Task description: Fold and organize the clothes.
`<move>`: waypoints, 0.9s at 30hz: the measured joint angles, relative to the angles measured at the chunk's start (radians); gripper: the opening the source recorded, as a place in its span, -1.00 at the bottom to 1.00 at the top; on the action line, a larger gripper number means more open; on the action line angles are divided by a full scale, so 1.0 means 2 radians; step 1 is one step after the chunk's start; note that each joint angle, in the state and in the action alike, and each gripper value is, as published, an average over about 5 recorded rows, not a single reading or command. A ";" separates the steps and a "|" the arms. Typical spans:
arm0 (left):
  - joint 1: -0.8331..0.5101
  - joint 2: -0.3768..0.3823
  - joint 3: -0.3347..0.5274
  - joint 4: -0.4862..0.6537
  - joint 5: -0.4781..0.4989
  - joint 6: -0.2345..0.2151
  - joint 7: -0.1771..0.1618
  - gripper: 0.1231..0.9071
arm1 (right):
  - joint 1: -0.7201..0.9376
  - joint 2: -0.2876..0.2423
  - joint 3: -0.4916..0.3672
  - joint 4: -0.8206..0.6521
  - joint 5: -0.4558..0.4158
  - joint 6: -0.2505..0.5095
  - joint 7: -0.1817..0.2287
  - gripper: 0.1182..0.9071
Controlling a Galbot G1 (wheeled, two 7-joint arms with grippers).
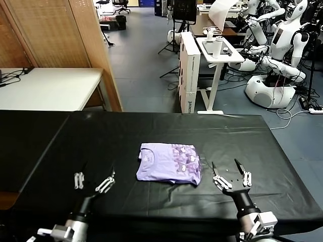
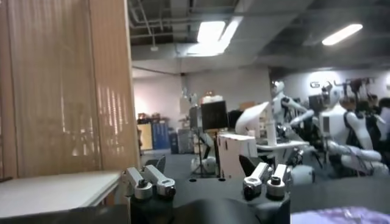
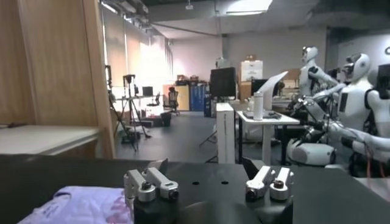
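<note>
The lavender T-shirt (image 1: 168, 163) lies folded into a compact rectangle in the middle of the black table (image 1: 262, 146), its darker purple print facing up on its right half. My left gripper (image 1: 94, 177) is open and empty, well above the table to the left of the shirt. My right gripper (image 1: 231, 171) is open and empty, just right of the shirt's near right corner. An edge of the shirt shows in the right wrist view (image 3: 79, 206) and faintly in the left wrist view (image 2: 341, 214). Neither gripper touches the cloth.
A wooden screen (image 1: 60, 35) and a white table (image 1: 48, 88) stand behind the table on the left. A white stand with a cup (image 1: 217, 48) and several white robots (image 1: 282, 50) stand at the back right. The black table's front edge is near both arms.
</note>
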 joint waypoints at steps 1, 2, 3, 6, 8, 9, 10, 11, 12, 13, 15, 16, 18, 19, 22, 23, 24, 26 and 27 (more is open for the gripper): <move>0.005 0.000 -0.001 -0.002 -0.001 0.002 -0.003 1.00 | -0.002 0.001 0.000 0.001 0.000 0.000 0.001 1.00; 0.009 -0.001 -0.001 -0.004 -0.002 0.004 -0.005 1.00 | -0.005 0.003 0.000 0.002 -0.001 0.001 0.001 1.00; 0.012 -0.002 -0.001 -0.006 -0.002 0.005 -0.007 1.00 | -0.007 0.004 0.001 0.003 -0.001 0.001 0.002 1.00; 0.019 -0.005 -0.002 -0.010 -0.003 0.006 -0.008 1.00 | -0.013 0.006 0.003 0.007 -0.001 0.001 0.003 1.00; 0.021 -0.006 -0.003 -0.011 -0.003 0.006 -0.008 1.00 | -0.016 0.007 0.005 0.009 -0.001 0.001 0.004 1.00; 0.022 -0.006 -0.004 -0.011 -0.003 0.006 -0.008 1.00 | -0.018 0.008 0.006 0.010 -0.001 0.001 0.005 1.00; 0.022 -0.005 -0.006 -0.012 -0.004 0.006 -0.008 1.00 | -0.020 0.008 0.007 0.011 -0.001 0.002 0.005 1.00; 0.023 -0.005 -0.007 -0.012 -0.004 0.006 -0.008 1.00 | -0.022 0.009 0.008 0.012 -0.001 0.002 0.005 1.00; 0.024 -0.004 -0.009 -0.012 -0.005 0.005 -0.008 1.00 | -0.024 0.009 0.008 0.013 -0.001 0.002 0.006 1.00; 0.025 -0.004 -0.010 -0.012 -0.006 0.005 -0.008 1.00 | -0.025 0.010 0.009 0.014 -0.001 0.002 0.006 1.00; 0.027 -0.003 -0.012 -0.012 -0.007 0.003 -0.007 1.00 | -0.027 0.010 0.011 0.015 -0.001 0.002 0.008 1.00; 0.028 -0.003 -0.013 -0.011 -0.007 0.001 -0.006 1.00 | -0.028 0.010 0.012 0.015 -0.001 0.001 0.008 1.00; 0.031 -0.002 -0.013 -0.011 -0.007 0.000 -0.004 1.00 | -0.029 0.010 0.013 0.015 -0.001 0.001 0.009 1.00; 0.031 -0.002 -0.014 -0.011 -0.007 -0.001 -0.003 1.00 | -0.030 0.010 0.014 0.015 -0.001 0.001 0.009 1.00; 0.032 -0.002 -0.013 -0.011 -0.007 -0.001 0.000 1.00 | -0.034 0.011 0.013 0.015 -0.002 0.001 0.010 1.00; 0.032 -0.002 -0.013 -0.011 -0.007 -0.001 0.001 1.00 | -0.036 0.011 0.012 0.016 -0.003 0.001 0.010 1.00; 0.032 -0.002 -0.012 -0.011 -0.007 -0.001 0.001 1.00 | -0.037 0.012 0.012 0.017 -0.004 0.001 0.010 1.00; 0.030 -0.001 -0.012 -0.010 -0.007 -0.001 0.001 1.00 | -0.041 0.014 0.011 0.019 -0.006 0.002 0.010 1.00; 0.029 -0.001 -0.012 -0.009 -0.007 -0.001 0.001 1.00 | -0.043 0.014 0.012 0.019 -0.007 0.002 0.010 1.00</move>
